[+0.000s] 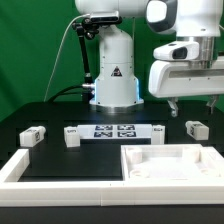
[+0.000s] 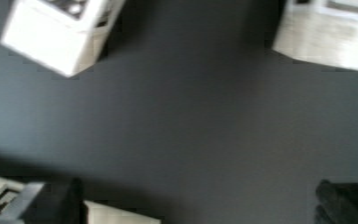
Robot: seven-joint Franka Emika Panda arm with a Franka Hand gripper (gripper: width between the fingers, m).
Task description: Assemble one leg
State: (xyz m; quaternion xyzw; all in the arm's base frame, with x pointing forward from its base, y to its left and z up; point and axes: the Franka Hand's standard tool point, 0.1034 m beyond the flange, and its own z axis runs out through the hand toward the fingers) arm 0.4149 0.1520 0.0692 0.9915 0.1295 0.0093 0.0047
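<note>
Several small white legs with tag markers stand on the black table in the exterior view: one at the far left (image 1: 32, 135), one beside it (image 1: 71, 135), one right of the marker board (image 1: 159, 131) and one at the far right (image 1: 197, 128). My gripper (image 1: 195, 100) hangs open and empty above the far right leg, not touching it. In the wrist view two white blocks (image 2: 60, 35) (image 2: 330, 35) lie on the dark table far from my gripper (image 2: 206, 200). My dark fingertips (image 2: 60, 200) stand wide apart with bare table and part of a white block between them.
The marker board (image 1: 113, 130) lies in front of the robot base (image 1: 114, 85). A large flat white rimmed square piece (image 1: 170, 160) lies at the front right. A white frame edge (image 1: 40, 165) runs along the front left. White edges (image 2: 131, 212) show by one fingertip.
</note>
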